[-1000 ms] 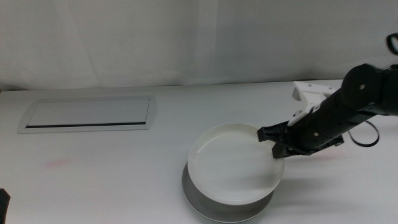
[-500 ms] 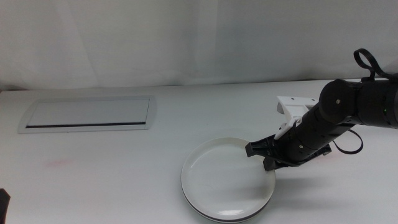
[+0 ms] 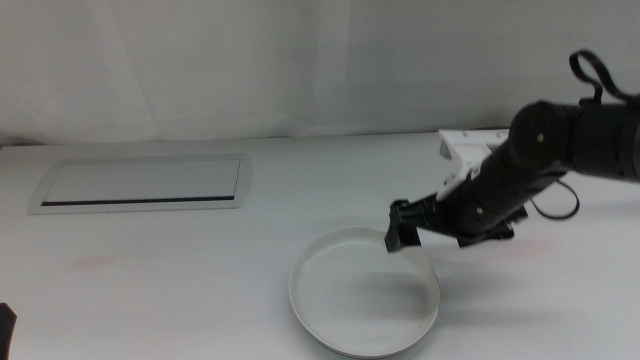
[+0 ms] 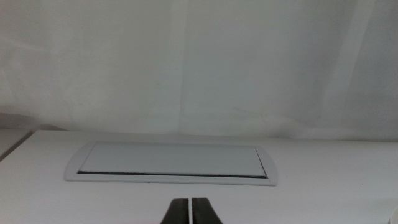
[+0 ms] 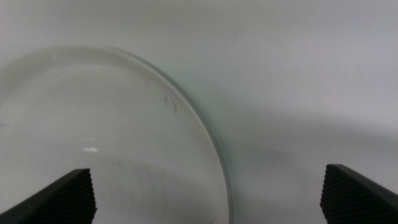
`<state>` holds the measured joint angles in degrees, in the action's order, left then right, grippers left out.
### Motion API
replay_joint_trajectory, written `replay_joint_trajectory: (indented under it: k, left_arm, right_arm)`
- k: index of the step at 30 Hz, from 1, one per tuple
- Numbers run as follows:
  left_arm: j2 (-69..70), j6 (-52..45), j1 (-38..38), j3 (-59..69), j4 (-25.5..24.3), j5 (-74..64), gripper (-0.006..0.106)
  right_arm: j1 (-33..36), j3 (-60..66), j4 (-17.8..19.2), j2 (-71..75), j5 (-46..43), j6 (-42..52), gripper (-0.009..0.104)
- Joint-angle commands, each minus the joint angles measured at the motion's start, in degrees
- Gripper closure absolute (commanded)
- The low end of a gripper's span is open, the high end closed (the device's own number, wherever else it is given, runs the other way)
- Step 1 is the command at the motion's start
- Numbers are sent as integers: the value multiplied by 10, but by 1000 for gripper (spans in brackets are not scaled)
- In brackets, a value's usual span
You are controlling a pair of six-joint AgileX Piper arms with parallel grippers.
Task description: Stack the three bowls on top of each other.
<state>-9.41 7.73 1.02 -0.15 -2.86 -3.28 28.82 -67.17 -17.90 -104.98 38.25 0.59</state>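
The cream-white bowl (image 3: 364,296) has been released onto the stack, and the right end effector (image 3: 403,228) is now spread wide just above its rim. The left end effector (image 4: 189,211) is pressed together, waiting. Stacking appears complete.

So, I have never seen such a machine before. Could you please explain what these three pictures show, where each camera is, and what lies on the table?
It is a robot with two arms at a white table. The middle view looks down over the table. There the dark right gripper hangs open just above the rim of the top cream-white bowl; it holds nothing. A darker edge under that bowl suggests others stacked beneath, but how many is unclear. The flat white panel with a dark slot lies farther back. The right wrist view, from a camera on that arm, shows its two jaws wide apart over the bowl's rim. The left wrist view shows the waiting left gripper, shut and empty, facing the panel.
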Motion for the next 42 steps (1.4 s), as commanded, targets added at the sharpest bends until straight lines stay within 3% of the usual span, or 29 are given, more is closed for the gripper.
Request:
replay_joint_trajectory:
  k: [1,5,11,15,16,18,20,21,22,23,24,28,32,36,42]
  left_arm:
    - [3,2,2,22,3,1,103]
    - [3,2,2,22,3,1,103]
    - [3,-8,2,22,3,1,103]
    - [3,-8,2,22,3,1,103]
    - [3,-8,2,22,3,1,103]
    - [3,-8,2,22,3,1,103]
    - [3,-8,2,22,3,1,103]
    - [3,-8,2,22,3,1,103]
    - [3,-8,2,22,3,1,103]
    - [3,-8,2,22,3,1,103]
    - [3,-8,2,22,3,1,103]
    - [3,-11,2,22,3,1,103]
    - [3,-11,2,22,3,1,103]
    - [3,-11,2,22,3,1,103]
    - [3,-11,2,22,3,1,103]
  right_arm:
    - [3,-26,17,0,19,9,-8]
    - [3,-70,61,0,44,9,-8]
    - [-25,-142,203,2,63,-23,-8]
    - [-90,-171,277,29,70,-57,-8]
    - [-164,-170,299,63,73,-66,-4]
    - [-214,-170,299,82,81,-57,3]
    - [-261,-170,289,101,90,-32,19]
    - [-285,-167,281,111,91,-17,33]
    - [-325,-156,262,137,83,-20,66]
    - [-343,-148,247,151,71,-23,88]
    - [-356,-137,232,165,58,-24,98]
    - [-364,-78,208,229,11,0,98]
    - [-319,-2,203,328,-55,26,98]
    - [-253,75,238,443,-101,22,98]
    - [-214,171,247,609,-112,-15,98]
